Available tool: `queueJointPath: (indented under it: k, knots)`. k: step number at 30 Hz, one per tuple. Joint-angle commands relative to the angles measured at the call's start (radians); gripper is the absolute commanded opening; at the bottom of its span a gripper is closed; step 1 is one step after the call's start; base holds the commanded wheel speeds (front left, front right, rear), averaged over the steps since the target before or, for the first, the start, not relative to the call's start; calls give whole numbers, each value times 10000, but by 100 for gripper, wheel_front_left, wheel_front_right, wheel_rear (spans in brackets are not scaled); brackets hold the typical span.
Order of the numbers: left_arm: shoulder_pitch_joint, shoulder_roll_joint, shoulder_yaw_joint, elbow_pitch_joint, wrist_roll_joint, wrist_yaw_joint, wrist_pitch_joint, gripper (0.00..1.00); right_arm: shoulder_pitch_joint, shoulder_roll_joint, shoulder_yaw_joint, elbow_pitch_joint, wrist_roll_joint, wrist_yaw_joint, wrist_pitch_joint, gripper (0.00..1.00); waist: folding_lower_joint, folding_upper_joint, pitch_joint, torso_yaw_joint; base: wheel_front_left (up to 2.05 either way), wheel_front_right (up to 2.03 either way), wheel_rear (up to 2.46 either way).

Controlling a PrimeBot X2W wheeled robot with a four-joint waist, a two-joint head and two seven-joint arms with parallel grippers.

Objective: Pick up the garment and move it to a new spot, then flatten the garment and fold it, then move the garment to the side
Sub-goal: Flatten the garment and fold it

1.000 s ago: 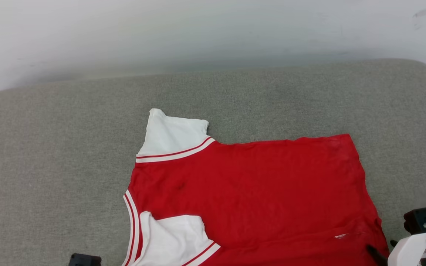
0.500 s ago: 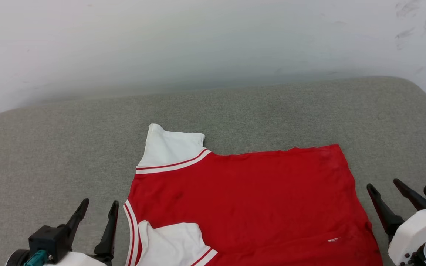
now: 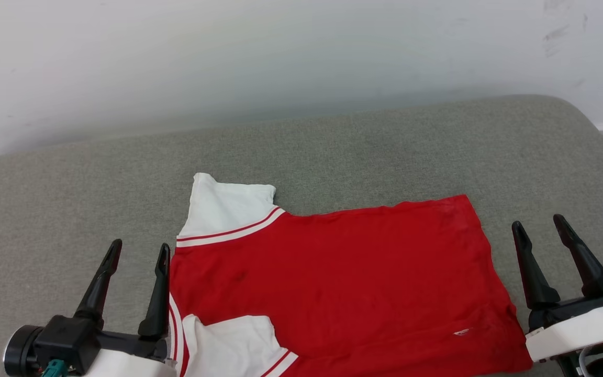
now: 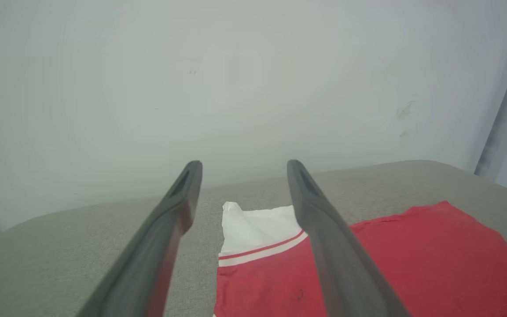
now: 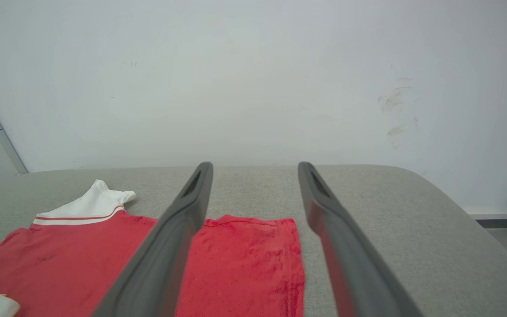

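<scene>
The garment (image 3: 333, 277) is a bright red jersey of thin, smooth knit. It lies flat on a grey surface (image 3: 71, 183), near the front edge and approx centre, w/ the sleeve end toward the robot's left and the straight hem toward its right. The red body reads as a broad rectangle w/ a few soft ripples by the hem. Far sleeve (image 3: 225, 207) is white, short and blunt, w/ a crumpled tip, joined to the red by a red-and-white striped band. Near sleeve (image 3: 228, 340) is white too and folded in over the body, w/ the same striped trim along the edge beside it. The surface is padded, covered in coarse woven cloth, w/ rounded corners. Behind it is a smooth white wall (image 3: 280, 52) w/ dark scuffs (image 3: 555, 34) at upper right.

The left pincer (image 3: 140, 245) has two long, tapering matt black fingers spread wide, nothing between them, just beside the garment's sleeve-end edge. The right pincer (image 3: 537, 221) is the same make, also spread wide and empty, just off the hem corner.

Writing: a small white tag (image 3: 461, 331) near the hem, too small to read. A faint dark smudge (image 3: 238, 275) shows on the red; can't make it out.
</scene>
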Motion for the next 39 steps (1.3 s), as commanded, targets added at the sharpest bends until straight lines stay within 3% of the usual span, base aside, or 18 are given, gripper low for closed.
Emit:
queueJointPath:
  k: [1,6,10,16,24,29,34,39]
  knots:
    - [-88,-180,152,117,235,-323,-32,100,-176,88,-3,-46,-88,-4,-208,100,0,0,180,-103,0,0,0]
    - [-636,-274,344,574,526,-1103,-32,100,-147,165,7,-322,-172,-4,-438,100,0,0,676,-389,0,0,0]
    - [-1512,245,266,1146,666,-1728,131,100,-296,205,14,-500,-272,-4,-532,100,0,0,1301,-753,0,0,0]
    - [-3137,1082,219,1665,250,-2423,1651,100,-579,370,177,-539,-264,-4,-611,100,0,0,2153,-1282,0,0,0]
    - [-6134,3013,-197,2936,-1597,-2846,5701,100,-1071,671,506,-225,-166,-6,-827,100,0,0,3170,-2207,0,0,0]
    - [-7457,4462,-1203,3261,-3102,-2847,8521,100,-1227,828,729,80,-36,-4,-947,100,0,0,3628,-2634,0,0,0]
    - [-8437,5068,-1615,4038,-3741,-2851,10336,100,-1445,982,875,381,29,-4,-998,100,0,0,4114,-2878,0,0,0]
    - [-9083,5056,-1925,4739,-3846,-2834,11583,100,-1715,1019,1076,599,7,-6,-1017,100,0,0,4427,-3019,0,0,0]
